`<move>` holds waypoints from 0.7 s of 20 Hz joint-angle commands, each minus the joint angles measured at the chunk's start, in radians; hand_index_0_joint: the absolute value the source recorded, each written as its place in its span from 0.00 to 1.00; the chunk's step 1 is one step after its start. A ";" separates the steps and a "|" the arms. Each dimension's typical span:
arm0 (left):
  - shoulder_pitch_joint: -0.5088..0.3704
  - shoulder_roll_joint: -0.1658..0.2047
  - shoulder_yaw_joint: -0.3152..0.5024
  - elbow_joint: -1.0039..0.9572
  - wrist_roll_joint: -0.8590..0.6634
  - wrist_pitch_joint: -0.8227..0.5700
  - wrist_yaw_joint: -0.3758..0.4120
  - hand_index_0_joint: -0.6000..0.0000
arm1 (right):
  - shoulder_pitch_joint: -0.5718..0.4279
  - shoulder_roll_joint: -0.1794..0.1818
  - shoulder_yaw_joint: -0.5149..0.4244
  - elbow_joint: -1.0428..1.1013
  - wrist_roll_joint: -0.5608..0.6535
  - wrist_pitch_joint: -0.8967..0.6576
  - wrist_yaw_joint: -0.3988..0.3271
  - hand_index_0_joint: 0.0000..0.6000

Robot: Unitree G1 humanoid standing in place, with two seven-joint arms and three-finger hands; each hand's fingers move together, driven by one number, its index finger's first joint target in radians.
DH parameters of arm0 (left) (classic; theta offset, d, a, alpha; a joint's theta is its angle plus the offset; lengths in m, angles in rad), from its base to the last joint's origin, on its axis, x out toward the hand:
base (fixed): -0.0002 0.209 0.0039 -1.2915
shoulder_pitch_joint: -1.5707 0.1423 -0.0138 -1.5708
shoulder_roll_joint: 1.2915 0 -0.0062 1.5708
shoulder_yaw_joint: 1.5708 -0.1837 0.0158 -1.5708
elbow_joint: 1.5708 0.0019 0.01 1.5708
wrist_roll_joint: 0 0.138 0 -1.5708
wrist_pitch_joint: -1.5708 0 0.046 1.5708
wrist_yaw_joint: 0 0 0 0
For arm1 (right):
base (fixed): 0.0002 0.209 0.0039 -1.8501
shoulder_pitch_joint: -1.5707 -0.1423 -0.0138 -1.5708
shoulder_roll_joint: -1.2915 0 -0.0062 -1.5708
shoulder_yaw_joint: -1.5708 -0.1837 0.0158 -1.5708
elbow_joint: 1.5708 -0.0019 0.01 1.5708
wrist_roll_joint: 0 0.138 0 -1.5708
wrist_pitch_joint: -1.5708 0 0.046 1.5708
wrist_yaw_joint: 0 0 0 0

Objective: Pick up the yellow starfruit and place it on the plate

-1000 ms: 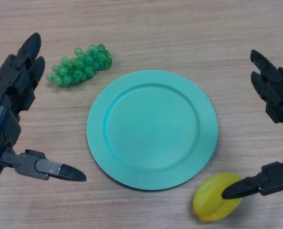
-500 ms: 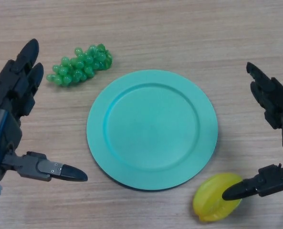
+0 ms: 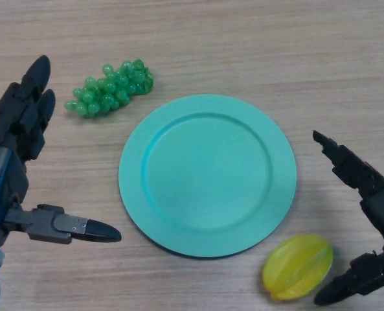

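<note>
The yellow starfruit (image 3: 298, 266) lies on the wooden table near the front edge, just right of the plate's front rim. The teal plate (image 3: 146, 197) sits in the middle with nothing on it. My right hand (image 3: 373, 214) is open at the right side: its fingers stretch above the fruit, and its thumb lies low on the fruit's right. It does not touch the fruit. My left hand (image 3: 13, 149) rests open at the far left, its thumb pointing toward the plate.
A bunch of green grapes (image 3: 110, 89) lies behind and to the left of the plate, close to my left hand's fingers.
My right hand has come down and toward me. Its thumb slid off the top of the starfruit to its lower right side, and its fingers swung inward. The left hand barely moved.
</note>
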 commanded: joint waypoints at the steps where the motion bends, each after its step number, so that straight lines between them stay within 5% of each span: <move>1: -0.019 0.028 0.057 -0.050 -0.014 -0.083 0.036 1.00 | 0.019 -0.013 -0.014 -0.046 -0.077 -0.036 -0.097 0.00; 8: -0.029 0.032 0.051 -0.015 -0.021 -0.120 0.031 1.00 | 0.075 -0.005 0.063 -0.076 -0.335 0.158 -0.081 0.00; 14: -0.045 0.037 0.038 -0.010 -0.034 -0.113 0.034 1.00 | 0.057 -0.006 0.149 -0.043 -0.133 0.077 -0.142 0.00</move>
